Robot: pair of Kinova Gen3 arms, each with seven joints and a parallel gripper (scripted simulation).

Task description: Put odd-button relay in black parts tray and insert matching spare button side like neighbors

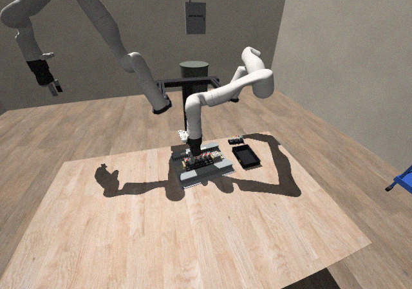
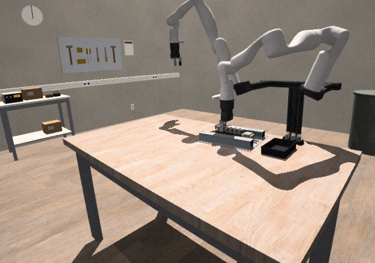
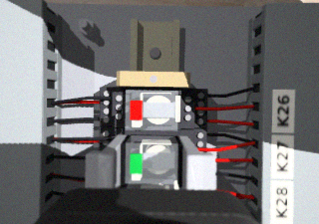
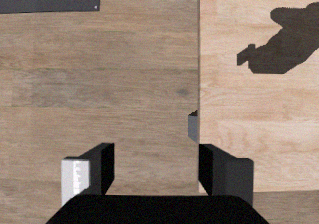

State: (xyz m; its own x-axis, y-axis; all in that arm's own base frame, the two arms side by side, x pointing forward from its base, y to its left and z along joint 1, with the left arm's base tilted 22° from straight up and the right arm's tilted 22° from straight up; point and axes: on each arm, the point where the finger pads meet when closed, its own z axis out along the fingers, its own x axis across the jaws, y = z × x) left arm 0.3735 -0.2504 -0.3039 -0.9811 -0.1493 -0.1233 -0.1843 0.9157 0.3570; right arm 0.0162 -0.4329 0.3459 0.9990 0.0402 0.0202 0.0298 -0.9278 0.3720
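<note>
My left gripper (image 1: 192, 159) (image 2: 222, 126) (image 3: 152, 152) is shut on the relay with a green button (image 3: 136, 163), in the panel (image 1: 188, 176) (image 2: 224, 139) (image 3: 22, 85) beside label K27. Whether that relay is raised cannot be told. The end relay (image 3: 152, 110) beside it has a red button on the same side. Several more red-button relays run along the row. The black parts tray (image 1: 246, 156) (image 2: 272, 153) looks empty. The spare rack (image 1: 234, 143) (image 2: 300, 142) holds spares with orange, red and green buttons. My right gripper (image 1: 55, 89) (image 2: 177, 61) (image 4: 157, 161) is open and empty, high up.
Grey wire ducts flank the relay row, with a tan end block (image 3: 135, 78) beyond the end relay. Thin red and black wires run from the sockets to the ducts. The tray and rack stand beside the panel. The right gripper hangs away from the panel, near the table's edge (image 4: 200, 95).
</note>
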